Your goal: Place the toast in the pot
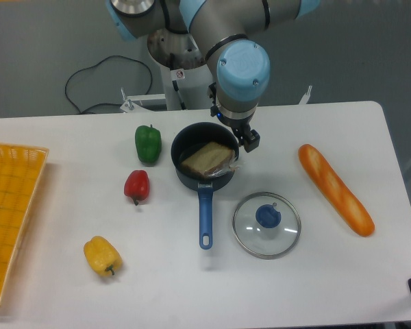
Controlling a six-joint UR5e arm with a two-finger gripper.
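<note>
Above pot (192, 177) rim, pincer (246, 139) hanging, toast (207, 158) inside

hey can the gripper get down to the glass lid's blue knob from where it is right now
Probably yes. The gripper hangs by the pot's right rim, and the glass lid lies flat with nothing above its blue knob.

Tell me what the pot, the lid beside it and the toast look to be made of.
Pot: likely enamelled or coated metal, dark navy, with a glossy blue handle.
Lid: clear glass in a metal-looking rim, the table showing through; the blue knob may be plastic.
Toast: tan bread look, shiny clear wrap; possibly a replica.
</note>
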